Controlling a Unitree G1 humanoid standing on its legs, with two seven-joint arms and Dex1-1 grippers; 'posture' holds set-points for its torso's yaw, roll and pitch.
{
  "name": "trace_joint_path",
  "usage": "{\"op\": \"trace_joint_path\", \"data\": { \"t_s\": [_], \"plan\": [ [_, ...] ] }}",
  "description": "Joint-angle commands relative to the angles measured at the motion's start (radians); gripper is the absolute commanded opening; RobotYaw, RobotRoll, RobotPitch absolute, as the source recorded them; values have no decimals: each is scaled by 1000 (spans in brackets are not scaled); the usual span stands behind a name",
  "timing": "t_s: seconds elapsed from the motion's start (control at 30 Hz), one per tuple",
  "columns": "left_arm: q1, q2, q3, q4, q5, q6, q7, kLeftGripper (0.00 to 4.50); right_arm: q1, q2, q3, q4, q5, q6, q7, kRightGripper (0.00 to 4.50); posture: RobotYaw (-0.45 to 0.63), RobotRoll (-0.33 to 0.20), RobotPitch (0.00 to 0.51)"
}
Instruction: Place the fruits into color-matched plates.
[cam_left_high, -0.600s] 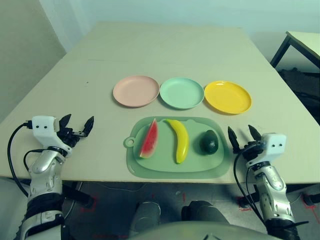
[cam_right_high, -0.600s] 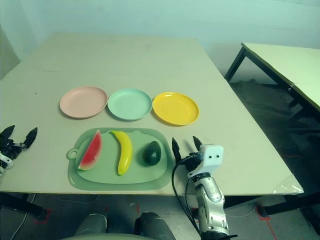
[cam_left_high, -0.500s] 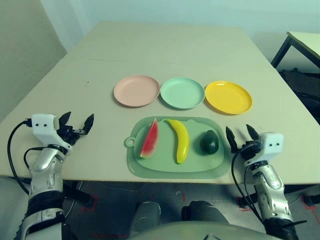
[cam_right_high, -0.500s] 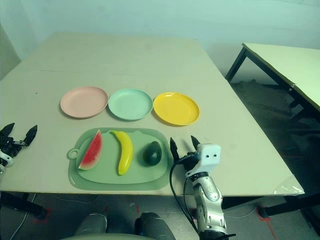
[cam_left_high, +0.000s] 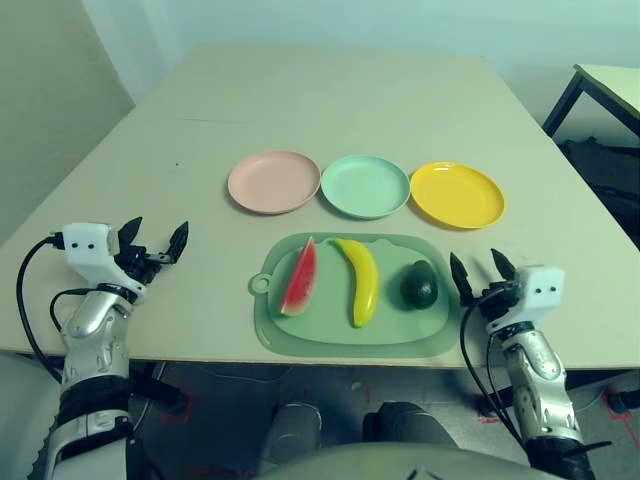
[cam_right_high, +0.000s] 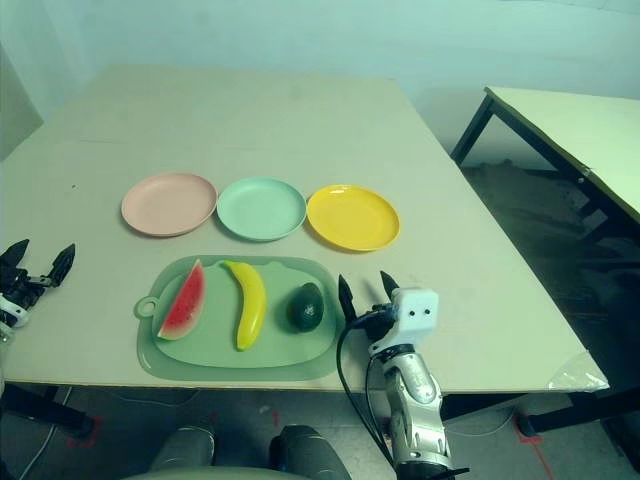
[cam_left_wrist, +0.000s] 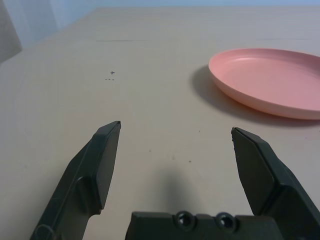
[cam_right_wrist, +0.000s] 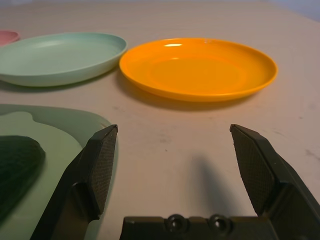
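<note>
Matte table (cam_left_high: 330, 100), curved glossy banana (cam_left_high: 363, 283), seemingly plastic

Mat (cam_left_high: 268, 340) at near edge of bench (cam_left_high: 330, 95); on it, L to R: watermelon (cam_left_high: 300, 278), banana (cam_left_high: 364, 284), avocado (cam_left_high: 419, 286). Behind mat, on far side, 3 plates in a row: L plate (cam_left_high: 273, 182), mid plate (cam_left_high: 365, 187), R plate (cam_left_high: 457, 195).

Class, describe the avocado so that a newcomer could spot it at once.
On the pale table, find the large green mat with a ring tab, lying nearer the robot than the three round plates. On its right side sits the avocado. It is small, rounded and very dark green, unlike the long, curved yellow banana beside it.
</note>
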Motion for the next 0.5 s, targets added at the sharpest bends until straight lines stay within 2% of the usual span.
{"op": "trace_joint_path", "data": {
  "t_s": [0.03,0.27,0.37,0.5],
  "plan": [
    [4,7,-6,11,-6,7,-21,4488,6,-21,-23,-7,-1,-10,-10,4500,77,0,46],
    [-1,21,-12,-5,-35,29,-100,4488,8,-73,-61,18,17,-21,15,4500,58,0,48],
    [17,28,-26,-44,-74,69,-194,4488,25,-111,-76,5,30,-16,41,4500,41,0,51],
    [56,106,-69,-120,-133,159,-433,4488,88,-203,-60,-101,37,20,138,4500,16,0,57]
  ]
}}
